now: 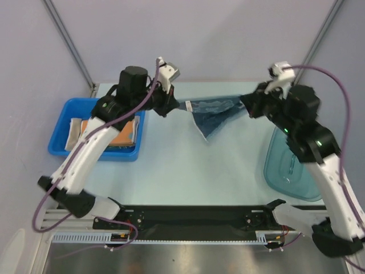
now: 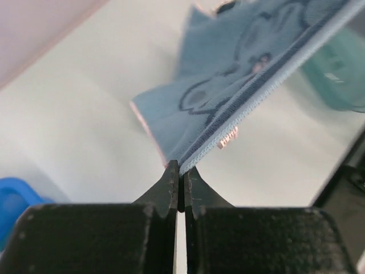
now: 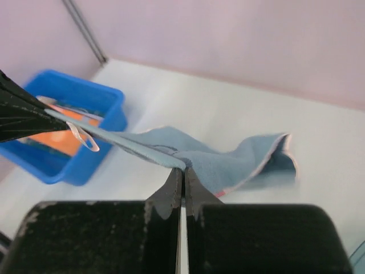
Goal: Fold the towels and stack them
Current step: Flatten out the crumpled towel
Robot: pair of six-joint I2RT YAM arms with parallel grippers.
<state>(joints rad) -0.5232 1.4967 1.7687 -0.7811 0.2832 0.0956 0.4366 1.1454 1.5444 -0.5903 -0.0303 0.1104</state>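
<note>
The towel [image 1: 215, 112] hangs over the far middle of the bench [image 1: 188, 171], strung between the two hands. The left hand [image 1: 178, 106] pinches its left corner and the right hand [image 1: 247, 106] its right corner. The slack between them droops toward the near side, and whether its lowest tip touches the bench cannot be told. Left of the left hand, at the bench's left edge, sits a bin [image 1: 60, 130] with a stack [image 1: 121, 134] of folded cloths lying in it. A teal bin stands on the bench at the right edge, nearer than the right hand, partly under the right arm
</note>
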